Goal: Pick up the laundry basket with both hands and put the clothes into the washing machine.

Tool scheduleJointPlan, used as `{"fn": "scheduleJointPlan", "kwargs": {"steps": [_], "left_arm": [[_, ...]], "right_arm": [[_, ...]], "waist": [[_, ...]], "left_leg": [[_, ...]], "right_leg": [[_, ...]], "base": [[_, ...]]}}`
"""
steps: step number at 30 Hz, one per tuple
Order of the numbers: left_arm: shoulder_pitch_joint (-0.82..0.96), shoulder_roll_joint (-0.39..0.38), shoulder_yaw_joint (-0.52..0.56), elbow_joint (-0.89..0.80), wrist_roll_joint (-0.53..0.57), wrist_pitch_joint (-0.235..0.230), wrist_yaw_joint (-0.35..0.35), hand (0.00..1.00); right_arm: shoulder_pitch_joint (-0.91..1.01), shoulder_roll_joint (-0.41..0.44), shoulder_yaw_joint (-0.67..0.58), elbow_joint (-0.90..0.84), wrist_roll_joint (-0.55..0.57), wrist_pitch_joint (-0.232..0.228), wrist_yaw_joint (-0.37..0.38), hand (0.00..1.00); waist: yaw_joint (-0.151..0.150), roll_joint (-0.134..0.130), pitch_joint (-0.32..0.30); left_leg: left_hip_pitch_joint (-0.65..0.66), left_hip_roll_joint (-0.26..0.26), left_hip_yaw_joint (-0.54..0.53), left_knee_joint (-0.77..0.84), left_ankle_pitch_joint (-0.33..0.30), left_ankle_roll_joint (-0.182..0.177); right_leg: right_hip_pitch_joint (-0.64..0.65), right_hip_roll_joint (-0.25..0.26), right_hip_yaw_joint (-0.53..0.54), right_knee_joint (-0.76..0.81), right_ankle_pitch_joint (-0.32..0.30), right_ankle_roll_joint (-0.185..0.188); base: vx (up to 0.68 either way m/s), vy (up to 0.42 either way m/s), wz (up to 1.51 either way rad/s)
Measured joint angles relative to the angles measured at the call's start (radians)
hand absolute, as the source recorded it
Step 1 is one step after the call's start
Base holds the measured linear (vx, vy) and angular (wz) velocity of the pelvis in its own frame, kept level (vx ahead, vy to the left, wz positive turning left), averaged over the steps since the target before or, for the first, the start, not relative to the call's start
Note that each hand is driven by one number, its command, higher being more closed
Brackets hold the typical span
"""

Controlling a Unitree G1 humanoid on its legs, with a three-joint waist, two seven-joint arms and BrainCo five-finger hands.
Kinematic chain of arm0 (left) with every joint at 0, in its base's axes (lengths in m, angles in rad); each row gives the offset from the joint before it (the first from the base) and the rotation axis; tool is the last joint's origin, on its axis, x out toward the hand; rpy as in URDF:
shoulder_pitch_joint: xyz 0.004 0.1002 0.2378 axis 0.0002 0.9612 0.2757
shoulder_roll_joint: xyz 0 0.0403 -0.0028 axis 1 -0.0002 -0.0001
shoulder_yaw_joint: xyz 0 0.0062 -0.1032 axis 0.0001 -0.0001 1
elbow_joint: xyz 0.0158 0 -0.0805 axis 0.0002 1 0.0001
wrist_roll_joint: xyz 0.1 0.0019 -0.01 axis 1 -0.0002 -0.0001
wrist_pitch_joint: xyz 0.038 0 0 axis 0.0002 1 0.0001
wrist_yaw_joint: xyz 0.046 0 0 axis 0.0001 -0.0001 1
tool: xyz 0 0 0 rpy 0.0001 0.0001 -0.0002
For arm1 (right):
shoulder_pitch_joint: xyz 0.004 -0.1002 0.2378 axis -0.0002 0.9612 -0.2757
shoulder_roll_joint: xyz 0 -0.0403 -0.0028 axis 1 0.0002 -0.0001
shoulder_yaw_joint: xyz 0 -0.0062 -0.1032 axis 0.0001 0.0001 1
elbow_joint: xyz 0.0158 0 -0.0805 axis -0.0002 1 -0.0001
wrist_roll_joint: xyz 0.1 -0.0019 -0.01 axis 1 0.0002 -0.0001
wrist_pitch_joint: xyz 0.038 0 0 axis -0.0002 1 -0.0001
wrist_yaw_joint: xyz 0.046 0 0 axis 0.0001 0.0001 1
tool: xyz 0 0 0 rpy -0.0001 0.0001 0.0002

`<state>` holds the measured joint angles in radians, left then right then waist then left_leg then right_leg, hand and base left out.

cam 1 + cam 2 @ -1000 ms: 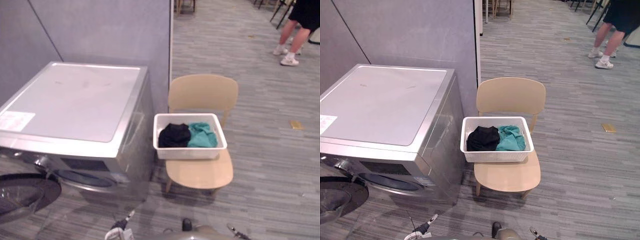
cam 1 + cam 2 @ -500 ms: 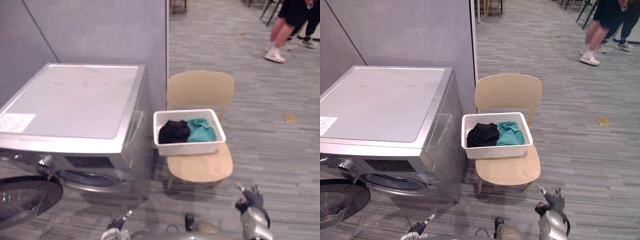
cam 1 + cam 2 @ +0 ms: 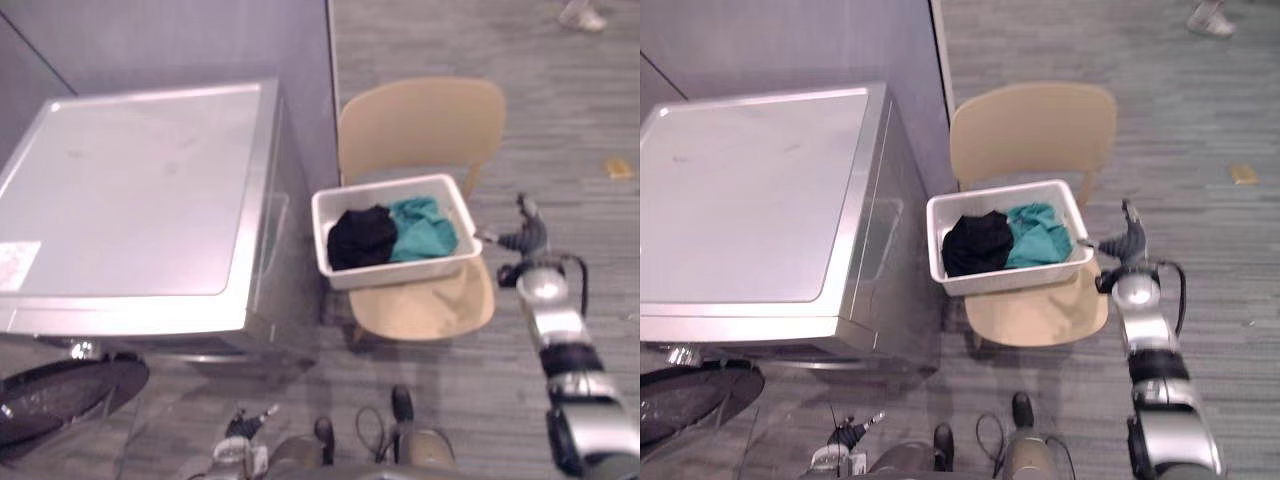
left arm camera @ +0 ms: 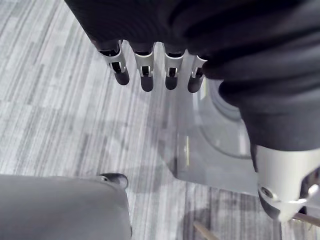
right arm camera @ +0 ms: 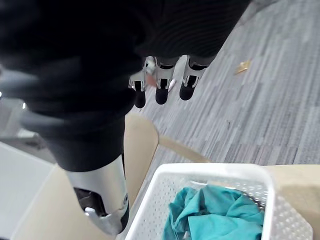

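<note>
Down at the far left, the washer's round dark door (image 3: 60, 395) stands swung open, low over the striped grey floor (image 3: 570, 100). The left hand (image 4: 146, 75) hangs over that floor, its fingers (image 4: 170, 77) straight and relaxed in a row, the thumb apart from them, nothing in its grasp. Next comes the washer (image 3: 140, 190) itself, a silver box with a flat pale top, backed against a grey wall (image 3: 200, 40). Just beside its right flank is a tan wooden chair (image 3: 420, 120). The white basket (image 3: 395, 275) sits on the seat, toward the back and a little askew to the chair, with the front of the seat bare.

Both clothes lie inside the basket: a black garment (image 3: 360, 235) in the left half and a teal garment (image 3: 425, 228) in the right half, touching in the middle. At the basket's right end the right hand (image 3: 522, 240) reaches in from the lower right. Its fingers (image 5: 160, 90) are stretched out and released, holding nothing. The thumb points toward the basket's near right corner, and I cannot tell whether it touches the rim.

Farther right, a small yellowish scrap (image 3: 618, 168) lies on the floor, well apart from the chair. A person's pale shoe (image 3: 583, 15) shows far off at the top right.
</note>
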<state>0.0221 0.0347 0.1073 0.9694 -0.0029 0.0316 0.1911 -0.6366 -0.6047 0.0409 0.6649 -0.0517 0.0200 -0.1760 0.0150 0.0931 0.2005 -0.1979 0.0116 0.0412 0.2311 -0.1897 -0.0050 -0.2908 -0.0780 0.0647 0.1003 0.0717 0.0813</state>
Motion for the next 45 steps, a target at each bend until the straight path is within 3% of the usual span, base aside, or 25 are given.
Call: {"fn": "scheduleJointPlan", "kwargs": {"steps": [2, 4, 8, 10, 13, 22, 33, 40, 45], "left_arm": [[-0.005, 0.008, -0.019, -0.035, -0.038, -0.003, 0.007, 0.0], [-0.006, 0.017, -0.019, -0.059, -0.066, -0.012, 0.013, 0.0], [-0.009, 0.027, -0.017, -0.079, -0.097, -0.021, 0.031, 0.0], [-0.02, 0.027, -0.017, -0.078, -0.101, -0.02, 0.034, 0.0], [-0.035, 0.033, -0.014, -0.078, -0.101, -0.019, 0.038, 0.0], [-0.075, 0.037, -0.023, -0.121, -0.122, -0.021, 0.076, 0.0], [-0.122, 0.007, -0.069, -0.265, -0.185, -0.047, 0.097, 0.0], [-0.123, -0.008, -0.066, -0.322, -0.222, -0.066, 0.1, 0.0], [-0.122, -0.001, -0.057, -0.386, -0.231, -0.081, 0.115, 0.0]], "right_arm": [[-0.149, -0.048, 0.056, 0.063, -0.019, 0.01, 0.023, 0.0], [-0.235, -0.07, 0.078, 0.063, -0.045, 0.011, 0.028, 0.0], [-0.4, -0.073, 0.242, 0.055, -0.077, 0.005, 0.048, 0.0], [-0.425, -0.072, 0.275, 0.055, -0.078, 0.006, 0.049, 0.0], [-0.442, -0.069, 0.318, 0.054, -0.078, 0.006, 0.053, 0.0], [-0.443, -0.07, 0.315, 0.06, -0.079, 0.009, 0.051, 0.0], [-0.428, -0.072, 0.244, 0.142, -0.076, 0.034, 0.042, 0.0], [-0.453, -0.133, 0.245, 0.146, -0.077, 0.039, 0.022, 0.0], [-0.518, -0.208, 0.251, 0.139, -0.076, 0.029, 0.026, 0.0]], "waist": [[0.007, -0.013, 0.062], [0.027, -0.017, 0.092], [0.041, -0.02, 0.129], [0.06, -0.023, 0.137], [0.064, -0.036, 0.172], [0.08, -0.058, 0.209], [0.103, -0.084, 0.23], [0.112, -0.088, 0.232], [0.118, -0.107, 0.243]], "left_leg": [[-0.054, -0.011, -0.012, 0.035, 0.003, 0.005], [-0.095, -0.014, -0.013, 0.066, 0.003, 0.005], [-0.179, -0.009, -0.013, 0.13, 0.002, 0.005], [-0.207, -0.004, -0.014, 0.139, 0.001, 0.008], [-0.246, 0.006, -0.015, 0.164, -0.004, 0.012], [-0.366, 0.011, -0.065, 0.226, -0.003, 0.009], [-0.516, 0.015, -0.094, 0.292, -0.003, 0.008], [-0.619, 0.017, -0.122, 0.328, -0.003, 0.008], [-0.717, 0.017, -0.125, 0.373, -0.003, 0.008]], "right_leg": [[-0.03, -0.013, -0.014, 0.0, 0.019, 0.0], [-0.052, -0.021, -0.034, 0.002, 0.026, 0.002], [-0.104, -0.028, -0.064, 0.03, 0.026, 0.001], [-0.136, -0.028, -0.07, 0.049, 0.022, -0.003], [-0.164, -0.027, -0.105, 0.079, 0.004, -0.016], [-0.271, -0.029, -0.163, 0.175, -0.039, -0.024], [-0.391, -0.03, -0.195, 0.212, -0.041, -0.026], [-0.462, -0.029, -0.225, 0.219, -0.041, -0.027], [-0.552, -0.033, -0.233, 0.255, -0.04, -0.027]], "base": [[-0.09, 0.082, 0.28], [-0.09, 0.053, 0.23], [-0.07, 0.012, 0.18], [-0.08, -0.008, 0.1], [-0.09, -0.036, 0.19], [-0.05, -0.043, 0.15], [-0.01, -0.001, 0.07], [0.01, 0.007, 0.08], [0.01, 0.006, 0.0]]}}
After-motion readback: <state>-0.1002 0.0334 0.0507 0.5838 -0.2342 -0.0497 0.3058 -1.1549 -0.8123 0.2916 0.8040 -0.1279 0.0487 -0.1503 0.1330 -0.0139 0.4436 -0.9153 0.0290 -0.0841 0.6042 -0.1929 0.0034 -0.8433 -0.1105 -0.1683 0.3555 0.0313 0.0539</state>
